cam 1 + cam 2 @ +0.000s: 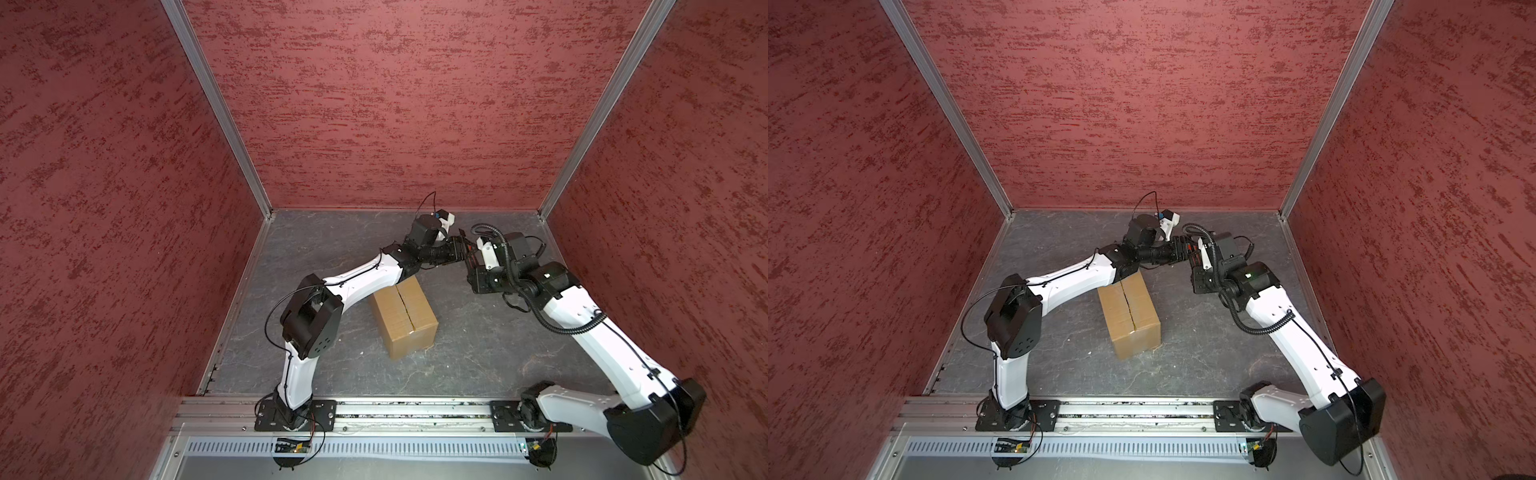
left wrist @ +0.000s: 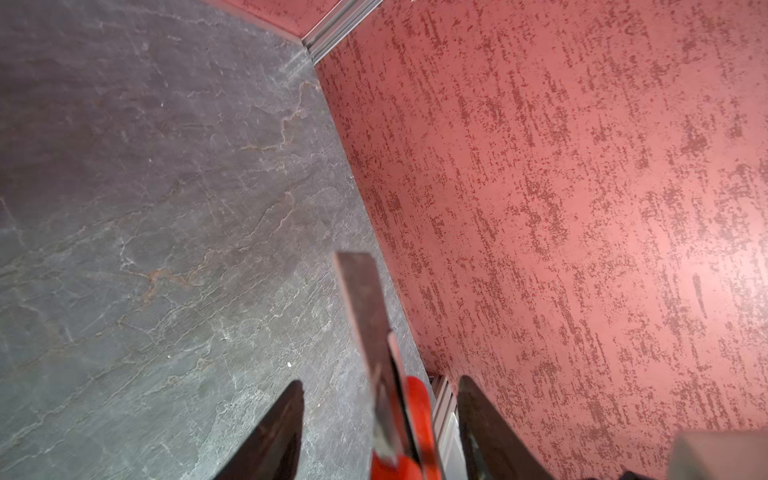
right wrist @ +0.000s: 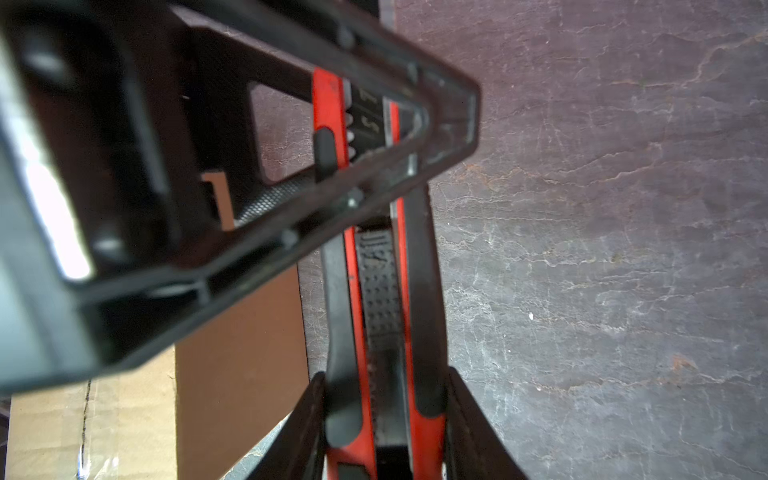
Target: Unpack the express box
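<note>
In both top views the express box (image 1: 405, 318) (image 1: 1129, 320) stands, flaps down, at the middle of the table (image 1: 478, 353). Left wrist view: the left gripper (image 2: 380, 382) has its jaws spread either side of a utility knife (image 2: 365, 299), clear of it. Right wrist view: the right gripper (image 3: 385, 374) jaws pinch the utility knife's handle.

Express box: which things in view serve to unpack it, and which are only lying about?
Belongs to the job: express box, flaps closed; utility knife, gripped by the right gripper; left gripper, fingers open around the knife.
Just lying about: one white speck on the table.
</note>
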Controlling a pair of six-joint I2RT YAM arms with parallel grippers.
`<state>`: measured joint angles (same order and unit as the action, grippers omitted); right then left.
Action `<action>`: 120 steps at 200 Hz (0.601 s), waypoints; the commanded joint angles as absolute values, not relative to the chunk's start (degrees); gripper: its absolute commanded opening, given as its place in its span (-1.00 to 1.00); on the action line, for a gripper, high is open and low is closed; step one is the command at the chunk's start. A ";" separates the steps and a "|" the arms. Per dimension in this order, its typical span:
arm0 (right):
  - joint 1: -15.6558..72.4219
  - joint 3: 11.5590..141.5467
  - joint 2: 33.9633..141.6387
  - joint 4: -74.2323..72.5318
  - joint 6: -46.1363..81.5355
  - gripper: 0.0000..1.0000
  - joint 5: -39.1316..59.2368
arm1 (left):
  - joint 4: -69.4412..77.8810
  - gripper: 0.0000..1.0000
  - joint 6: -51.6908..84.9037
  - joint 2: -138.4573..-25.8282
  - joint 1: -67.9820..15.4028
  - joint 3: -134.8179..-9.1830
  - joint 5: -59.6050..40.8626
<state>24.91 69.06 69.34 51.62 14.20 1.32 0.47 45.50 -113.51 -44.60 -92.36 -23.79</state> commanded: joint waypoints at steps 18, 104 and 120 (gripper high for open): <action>25.86 71.28 69.58 48.87 15.03 -0.89 2.02 | 2.94 0.04 46.40 -114.57 -44.91 -94.13 -24.70; 26.19 69.87 69.32 47.66 15.73 -0.88 2.24 | 5.05 -0.42 47.63 -114.61 -44.79 -93.18 -25.27; 26.26 69.70 69.26 47.50 15.94 -0.88 2.23 | 5.51 -0.52 47.68 -114.44 -44.82 -92.84 -25.33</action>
<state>25.71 69.04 69.76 49.89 14.94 1.54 3.46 47.83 -113.97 -44.69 -92.38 -24.62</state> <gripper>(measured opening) 0.408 0.271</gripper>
